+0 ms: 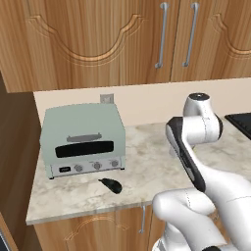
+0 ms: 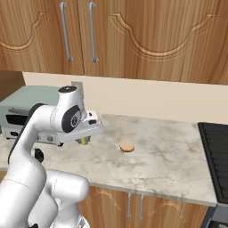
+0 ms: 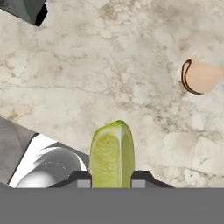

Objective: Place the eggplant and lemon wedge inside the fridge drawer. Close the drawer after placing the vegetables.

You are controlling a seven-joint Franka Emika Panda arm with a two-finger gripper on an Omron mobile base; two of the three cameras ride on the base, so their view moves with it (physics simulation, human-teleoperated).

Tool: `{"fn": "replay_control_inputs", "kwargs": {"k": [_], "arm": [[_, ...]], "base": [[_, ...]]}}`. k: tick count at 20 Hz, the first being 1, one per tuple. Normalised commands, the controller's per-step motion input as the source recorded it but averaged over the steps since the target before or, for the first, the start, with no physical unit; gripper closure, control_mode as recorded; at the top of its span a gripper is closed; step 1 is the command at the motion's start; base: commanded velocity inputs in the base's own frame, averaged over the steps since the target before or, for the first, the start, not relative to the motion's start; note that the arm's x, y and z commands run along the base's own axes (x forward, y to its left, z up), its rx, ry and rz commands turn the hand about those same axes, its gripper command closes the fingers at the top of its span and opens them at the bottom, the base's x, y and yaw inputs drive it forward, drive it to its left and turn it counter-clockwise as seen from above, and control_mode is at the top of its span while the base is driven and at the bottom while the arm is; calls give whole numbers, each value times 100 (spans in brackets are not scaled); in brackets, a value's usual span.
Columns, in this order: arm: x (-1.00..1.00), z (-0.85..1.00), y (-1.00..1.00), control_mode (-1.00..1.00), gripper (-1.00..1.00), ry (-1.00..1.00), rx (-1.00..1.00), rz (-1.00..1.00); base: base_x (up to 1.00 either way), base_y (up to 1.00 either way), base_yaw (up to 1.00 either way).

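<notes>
1. While the lemon wedge point(image 3: 112, 154) sits pinched between the two dark finger tips at the bottom centre of the hand view, its long axis runs up the frame, pale cut face toward the camera and rind along the right edge.
2. Clamped on that wedge, the gripper point(image 3: 112, 180) is closed around it, one tip against each side; in the right base view a yellow-green sliver hangs under the hand at the left centre of the frame, above the marble counter point(image 2: 169, 151) and apparently clear of it.
3. Lying at the lower centre of the left base view, the eggplant point(image 1: 112, 185) rests on the counter just in front of the pale green toaster oven point(image 1: 82, 139), with its long axis running from upper left to lower right of that frame.
4. Judging from the left base view, the eggplant lies to the left of the arm, near the front edge of the counter, and well apart from the hand.
5. Near the centre of the right base view a round tan bun point(image 2: 127, 146) sits on the counter to the right of the hand; it also shows at the upper right of the hand view.
6. Since no fridge drawer can be made out here, the next move probably calls for carrying the wedge away from this counter.
</notes>
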Motion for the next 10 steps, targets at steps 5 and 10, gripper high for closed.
{"fn": "replay_control_inputs", "kwargs": {"k": [5, 10], "arm": [[-6, -2, 11, -100, 100, -1, -3, 6], [-1, 0, 0, -100, 100, 2, 0, 0]], "base": [[0, 0, 0], [0, 0, 0]]}}
